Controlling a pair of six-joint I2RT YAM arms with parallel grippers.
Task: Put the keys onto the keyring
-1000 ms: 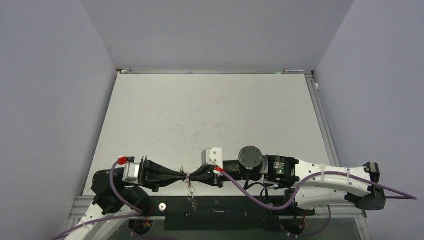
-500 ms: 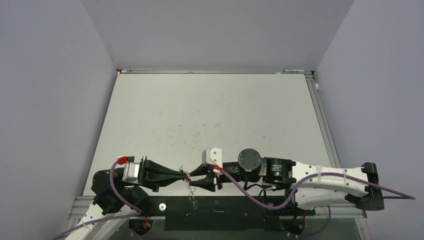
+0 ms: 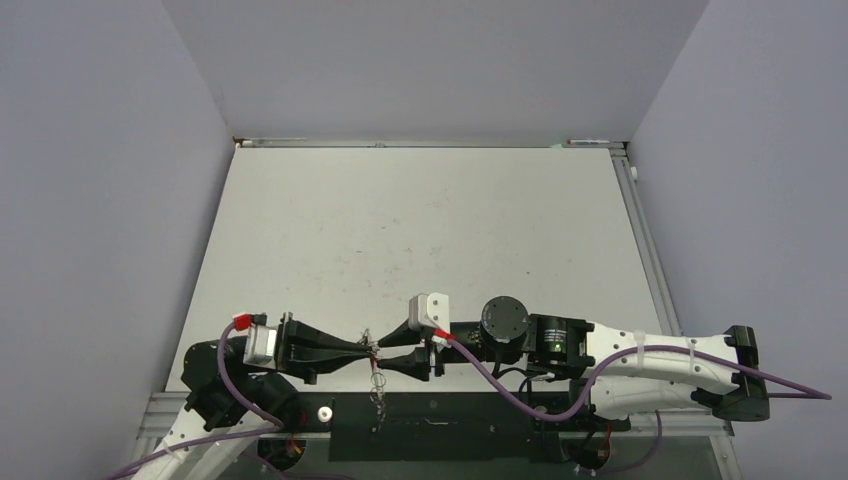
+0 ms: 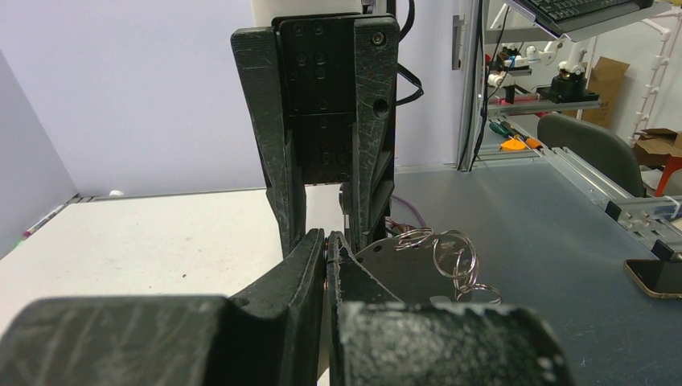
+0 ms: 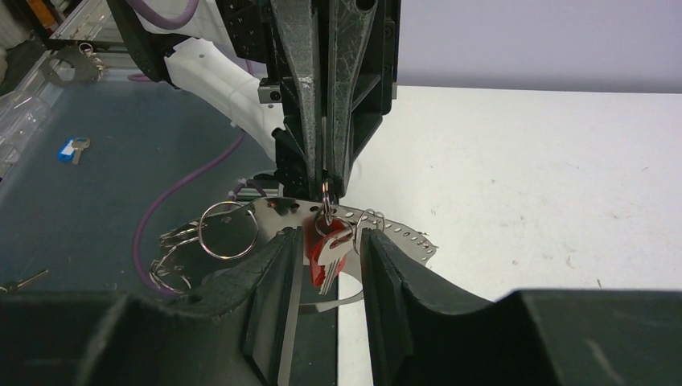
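Note:
My left gripper is shut on the rim of the keyring, a flat pale hoop with small holes and wire loops. It holds the hoop in the air over the table's near edge. In the left wrist view the left gripper is pinched shut, with the keyring to its right. A silver key with a red tag hangs from a loop just under the left fingertips. My right gripper is open, its fingers either side of that key without touching it; it also shows in the top view. The dark grey key is out of view.
The white table stretches away behind both arms. Below the keyring lies the dark base rail. In the right wrist view a blue-tagged key and a small metal key lie on the dark surface at the left.
My right gripper has opened: its fingers were shut against the left fingertips and now stand apart. The left gripper holds the keyring in the same place.

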